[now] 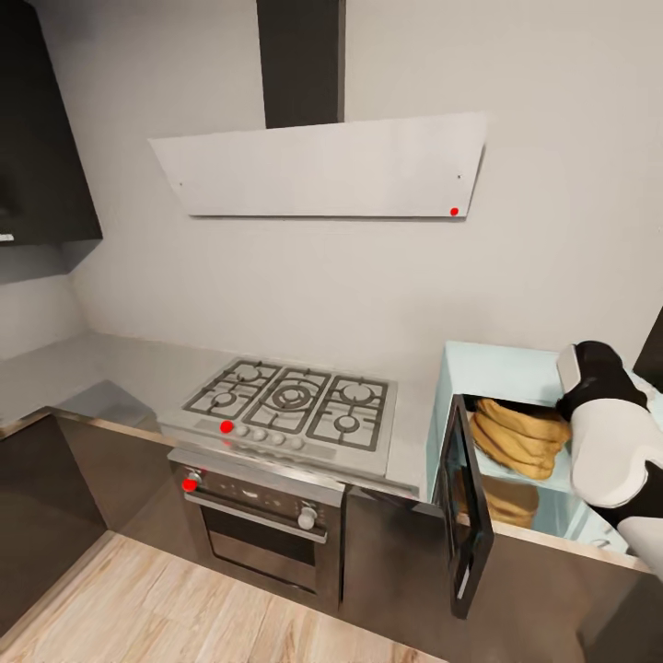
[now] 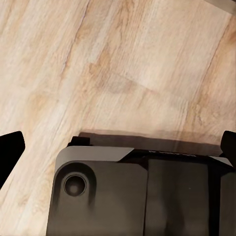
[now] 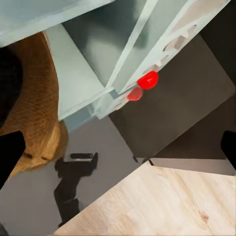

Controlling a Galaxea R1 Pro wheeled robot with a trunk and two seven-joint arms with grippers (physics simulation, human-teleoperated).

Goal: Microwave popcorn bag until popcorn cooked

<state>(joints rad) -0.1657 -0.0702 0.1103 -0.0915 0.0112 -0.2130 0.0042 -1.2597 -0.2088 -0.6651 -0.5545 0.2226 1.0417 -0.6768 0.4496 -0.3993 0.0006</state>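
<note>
Now the popcorn bag [image 1: 520, 437] is sitting inside the microwave [image 1: 497, 373], door [image 1: 463, 516] hanging open, at four o'clock from the hob [image 1: 295, 405]; both grippers' fingers are standing released, spread wide.

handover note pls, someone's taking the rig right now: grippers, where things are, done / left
Left gripper: open, empty, pointing at the wood floor.
Right gripper: open, empty, by the microwave opening.
Popcorn bag: inside the microwave cavity, on the countertop right of the hob.
Microwave door: swung open.
Done: bag is in.
Left: pull the right arm clear, shut the door, start heating. Kernels can't be seen from here.
</note>
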